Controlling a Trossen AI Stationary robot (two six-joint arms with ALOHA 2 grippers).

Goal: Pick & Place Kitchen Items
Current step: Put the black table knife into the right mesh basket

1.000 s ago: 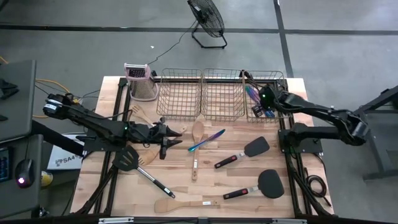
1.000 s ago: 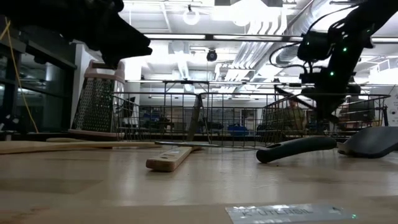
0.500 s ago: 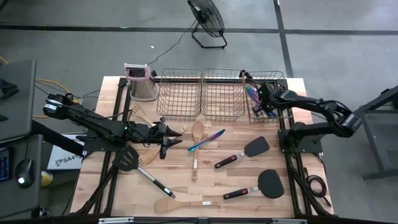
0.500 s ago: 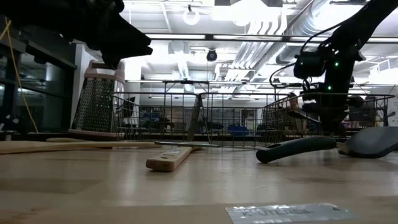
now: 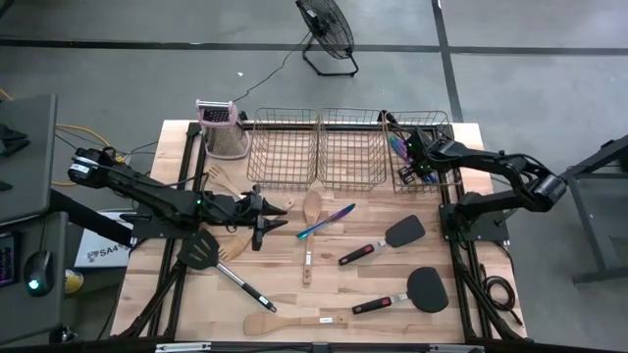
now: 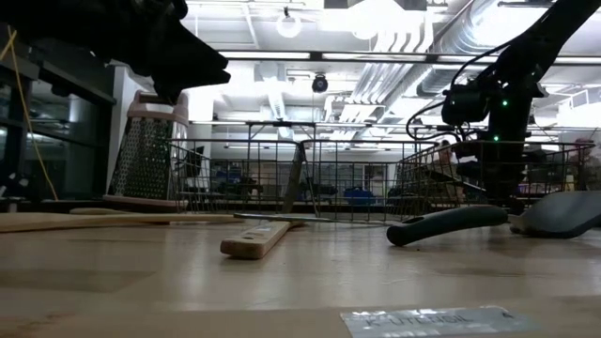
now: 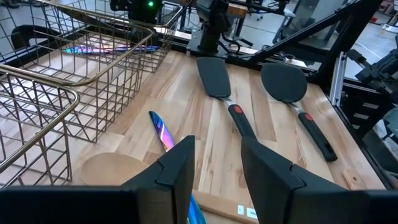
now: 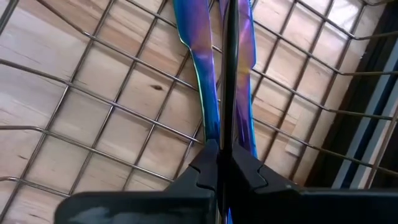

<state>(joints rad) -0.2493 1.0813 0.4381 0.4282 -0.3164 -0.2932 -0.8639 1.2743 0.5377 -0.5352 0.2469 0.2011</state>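
The right claw [image 5: 410,147] has drawn back low over the rightmost wire basket [image 5: 444,121], arm folding.

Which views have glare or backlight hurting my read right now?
Low view: bright ceiling lights silhouette the dark left hand and the wire mesh baskets. Right wrist view: iridescent blue-purple cutlery glints but reads clearly. High view: even light.

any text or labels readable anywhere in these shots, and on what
White sign under the table's left edge: "SA4" can be made out, the rest is hidden.
Sticker on the table in the low view: printed, but too blurred to read.
Small white label on the wooden spatula near the front edge: too small to read.
No other text can be read.
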